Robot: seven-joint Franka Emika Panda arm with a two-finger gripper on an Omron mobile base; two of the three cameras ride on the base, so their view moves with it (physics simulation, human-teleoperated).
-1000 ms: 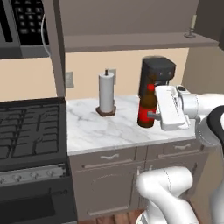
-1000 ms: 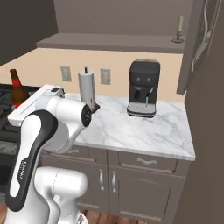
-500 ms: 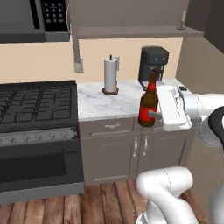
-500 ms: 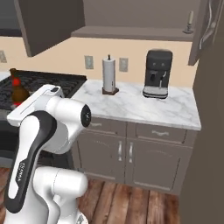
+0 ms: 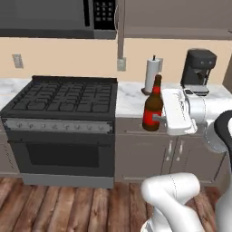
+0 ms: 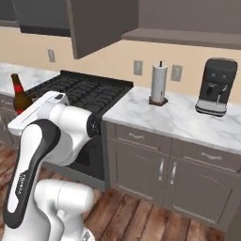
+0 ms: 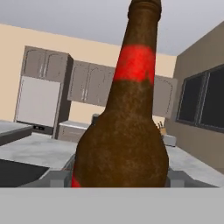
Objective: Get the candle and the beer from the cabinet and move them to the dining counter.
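The beer (image 5: 153,106), a dark brown bottle with a red label, stands upright in the air in front of the worktop's edge. My gripper (image 5: 159,119) is shut on its lower body from the right. Seen from the right base, the beer (image 6: 19,94) peeks out to the left of my arm. Up close it is the beer (image 7: 127,122) that rises between my fingertips (image 7: 176,176), with my gripper (image 7: 117,179) at its base. The cabinet's open door (image 6: 101,26) hangs above the stove. The candle is out of view. A pale counter (image 7: 35,151) lies far behind the bottle; I cannot tell which it is.
A black stove (image 5: 63,97) with an oven stands left of the marble worktop (image 6: 188,117). On the worktop are a paper-towel roll (image 5: 152,74) and a black coffee machine (image 5: 198,68). A microwave (image 5: 54,16) hangs over the stove. Wood floor (image 5: 68,208) lies below.
The whole picture has shifted: the base has backed off and turned, so the stove has come fully into view. The beer stays in my gripper.
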